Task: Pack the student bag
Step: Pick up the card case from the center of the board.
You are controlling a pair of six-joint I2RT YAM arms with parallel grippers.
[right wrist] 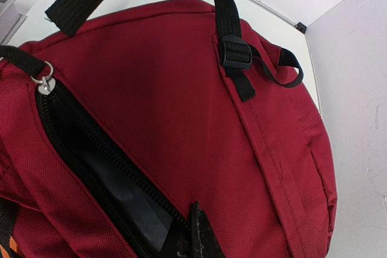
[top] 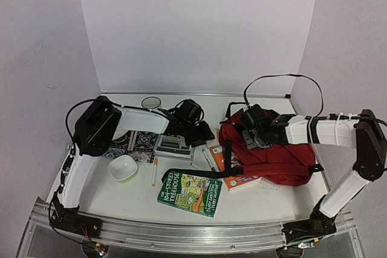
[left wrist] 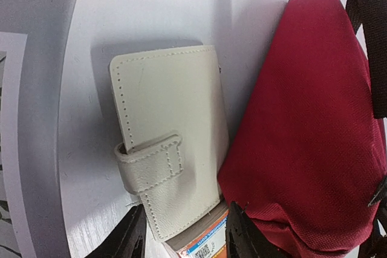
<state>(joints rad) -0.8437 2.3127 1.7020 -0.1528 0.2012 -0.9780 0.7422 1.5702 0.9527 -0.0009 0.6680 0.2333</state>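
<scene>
The student bag [top: 275,152] is a dark red backpack with black straps, lying at the right of the table. Its black zipper opening [right wrist: 91,161] gapes open in the right wrist view. My right gripper [top: 248,135] rests on the bag's left end; one finger [right wrist: 198,234] shows at the zipper's upper edge, pinching the red fabric [right wrist: 199,119]. My left gripper [top: 204,133] is open, its jaws [left wrist: 184,234] straddling the near end of a cream stitched wallet [left wrist: 169,149]. The wallet lies on the table by an orange book [left wrist: 208,243], against the bag [left wrist: 302,131].
A green Treehouse book [top: 190,193] lies front centre, and the orange book [top: 233,170] lies under a bag strap. A white-green bowl [top: 123,167], a pencil [top: 153,171], a patterned notebook [top: 140,143], a grey case [top: 172,145] and a round lens [top: 150,102] sit at the left. Walls close in all round.
</scene>
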